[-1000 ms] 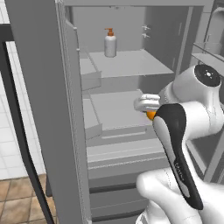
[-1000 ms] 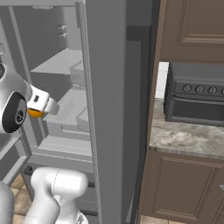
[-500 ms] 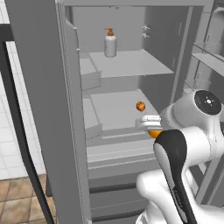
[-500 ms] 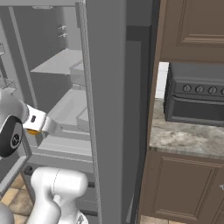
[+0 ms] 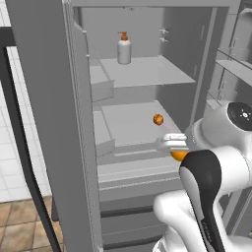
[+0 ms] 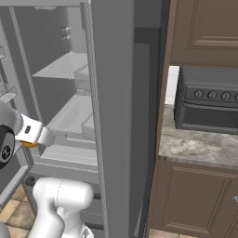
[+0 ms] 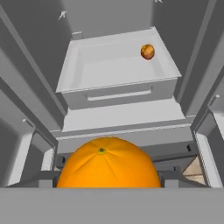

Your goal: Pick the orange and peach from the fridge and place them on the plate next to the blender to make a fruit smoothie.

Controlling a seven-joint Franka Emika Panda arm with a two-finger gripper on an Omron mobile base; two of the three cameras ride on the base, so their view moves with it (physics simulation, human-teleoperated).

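Note:
My gripper (image 5: 176, 150) is shut on the orange (image 7: 107, 164), a smooth bright ball that fills the bottom of the hand view. In the left base view the orange (image 5: 178, 155) peeks out below the hand, in front of the open fridge (image 5: 142, 74). The peach (image 5: 158, 119), orange with a red blush, lies on the fridge's middle shelf near its right wall. The hand view looks into the fridge with the peach (image 7: 148, 51) far back on the shelf. In the right base view the hand holds the orange (image 6: 29, 144) at the far left. The plate and blender are out of view.
A white bottle (image 5: 124, 48) with an orange cap stands on the upper shelf. The fridge door with its bins (image 5: 235, 64) stands open at the right. Right of the fridge are a stone counter (image 6: 200, 148), a dark oven (image 6: 207, 107) and wooden cabinets (image 6: 200, 28).
The arm has drawn back and down out of the fridge with the orange in its grip. The peach stays on the shelf, now uncovered in the left base view.

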